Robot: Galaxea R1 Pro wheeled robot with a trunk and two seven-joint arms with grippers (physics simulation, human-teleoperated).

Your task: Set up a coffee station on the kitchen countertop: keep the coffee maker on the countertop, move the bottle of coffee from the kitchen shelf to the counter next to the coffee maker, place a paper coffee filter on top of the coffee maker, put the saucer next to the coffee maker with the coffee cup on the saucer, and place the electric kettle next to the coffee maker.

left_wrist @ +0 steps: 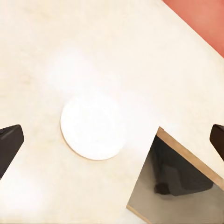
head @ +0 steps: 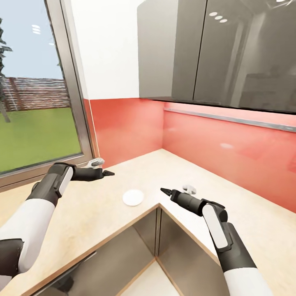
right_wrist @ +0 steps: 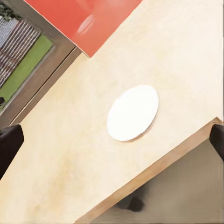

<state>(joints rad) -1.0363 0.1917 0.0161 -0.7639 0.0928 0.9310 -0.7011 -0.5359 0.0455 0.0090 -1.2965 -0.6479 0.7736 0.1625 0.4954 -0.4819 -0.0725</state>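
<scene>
A robot's head camera looks down over an L-shaped, pale stone countertop (head: 255, 213) with a red backsplash (head: 222, 144), grey wall cabinets (head: 213, 49) above and a window (head: 37, 102) at the left.

Nearest, both arms reach forward over the counter's inner corner, where dark open space shows below the edge. The right gripper (head: 164, 190) points toward the left; its wrist camera shows its two dark fingertips (right_wrist: 10, 142) at opposite edges of the picture, spread wide and holding nothing. The left gripper (head: 110, 173) points toward the right; its fingertips (left_wrist: 9, 140) also stand far apart, with nothing held.

Between the two grippers, slightly nearer than both tips, a small white disc lies flat on the counter close to the inner corner edge. It looks like the saucer (head: 133, 197), though it could be the paper filter; I cannot tell. It is touched by neither gripper. It is round, so it has no long axis and points no particular way; its broad face looks upward.

Judgement: the step in hand seems to be picking it up. A flat disc is hard to pinch from above, so a gripper would do well to come in low at the rim, perhaps easing it over the counter edge first, and close gently.

No coffee maker is seen.
</scene>
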